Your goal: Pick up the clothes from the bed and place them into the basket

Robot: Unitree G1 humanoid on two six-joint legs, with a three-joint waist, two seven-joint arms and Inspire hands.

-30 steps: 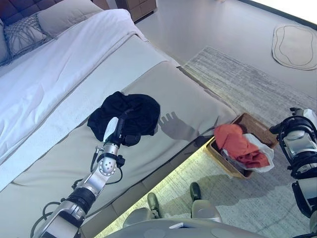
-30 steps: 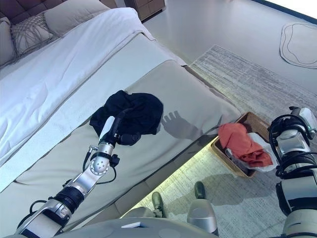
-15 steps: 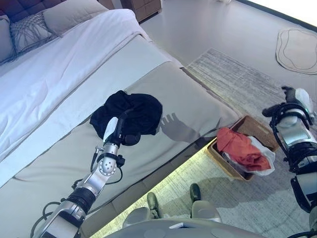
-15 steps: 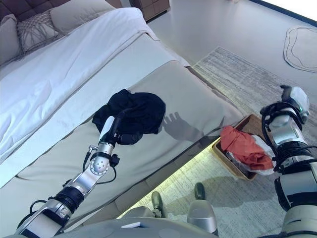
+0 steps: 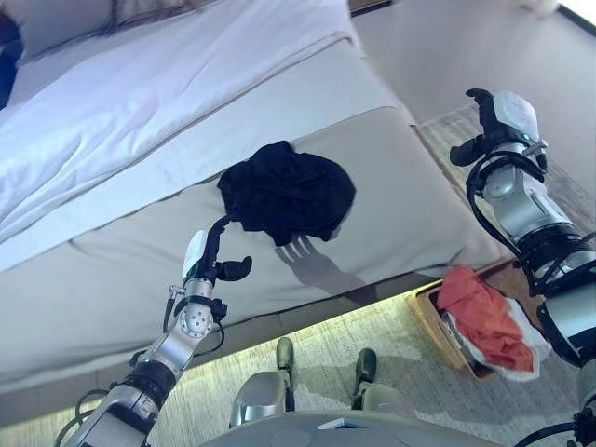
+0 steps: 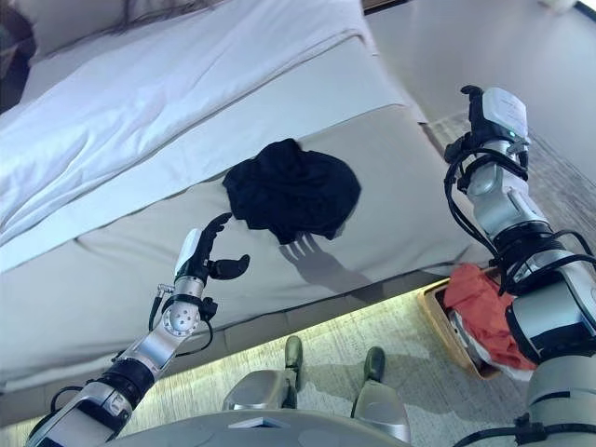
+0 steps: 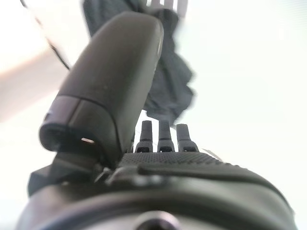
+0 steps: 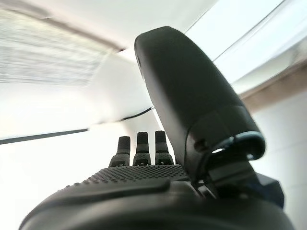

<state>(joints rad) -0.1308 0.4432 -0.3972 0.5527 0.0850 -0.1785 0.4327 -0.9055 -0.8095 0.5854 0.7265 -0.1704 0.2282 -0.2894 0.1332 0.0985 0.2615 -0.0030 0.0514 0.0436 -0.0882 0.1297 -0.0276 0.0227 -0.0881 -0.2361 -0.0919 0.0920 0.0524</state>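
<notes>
The left robot hand (image 5: 212,264) hovers over the grey bed cover (image 5: 121,270), fingers loosely spread and lightly bent with the thumb jutting out to the side, holding nothing. The black garment (image 5: 289,191) lies crumpled on the bed (image 5: 186,102), beyond the hand's fingertips and off toward the basket side, apart from it; the shadow of the fingers falls on the cover just at the garment's near edge. The heap has no clear long axis: it is a roundish bundle, somewhat wider across the bed than deep. The left wrist view agrees, showing the dark cloth past straightened fingers with nothing caught between them and the thumb. The right robot hand (image 5: 494,121) is raised at the foot-end corner of the bed, on the far side of the garment from the left hand and well apart from it, empty, with fingers straight in its own wrist view. In my judgement the left hand is the nearer one, but it would have to move down and sideways to meet the cloth. On the floor beside the bed stands the basket (image 5: 430,312), already holding an orange-red garment (image 5: 484,312) over something white; its far rim is cut off by the right arm. How the black heap is folded, and what kind of garment it is, cannot be made out.
</notes>
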